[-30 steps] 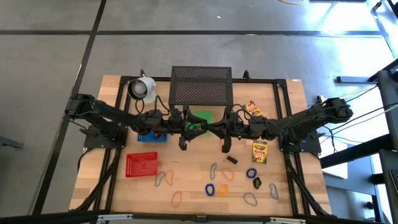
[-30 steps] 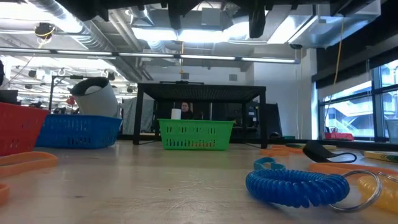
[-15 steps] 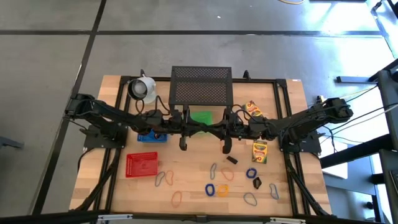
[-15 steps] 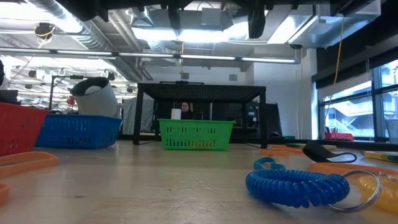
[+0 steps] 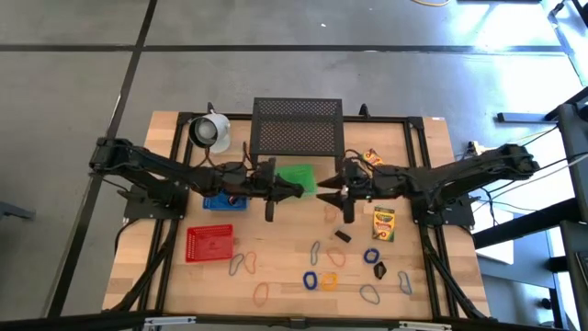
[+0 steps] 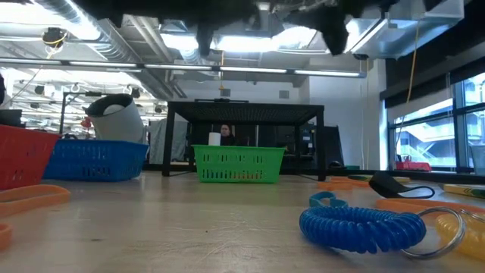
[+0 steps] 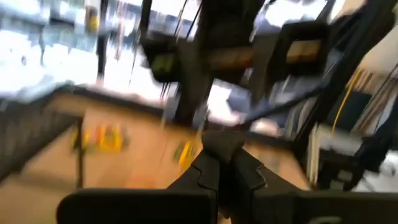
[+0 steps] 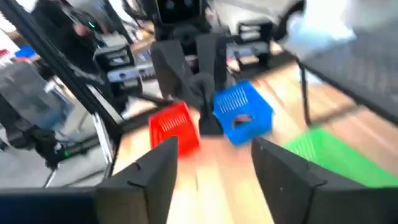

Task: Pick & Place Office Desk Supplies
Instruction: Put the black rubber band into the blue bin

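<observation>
Overhead, both arms reach inward over the middle of the bench (image 5: 175,129), tips facing each other above the green basket (image 5: 299,175). Left gripper (image 5: 296,191) sits at the basket's near left edge, jaws closed on a small dark thing at the fingertips; the left wrist view shows the two fingers (image 7: 205,171) meeting. Right gripper (image 5: 323,194) is just right of the basket, jaws spread and empty; the right wrist view shows a clear gap between its fingers (image 8: 155,168). Supplies lie loose on the near half of the bench: rubber-band loops (image 5: 312,279) in blue, orange and grey, a blue coiled band (image 6: 360,224) close to the low camera, a black clip (image 5: 343,236), and two crayon boxes (image 5: 383,223) at the right. Red basket (image 5: 209,243) and blue basket (image 5: 223,201) stand left of centre; black mesh stand (image 5: 298,126) and white cup (image 5: 210,130) stand at the far edge.
</observation>
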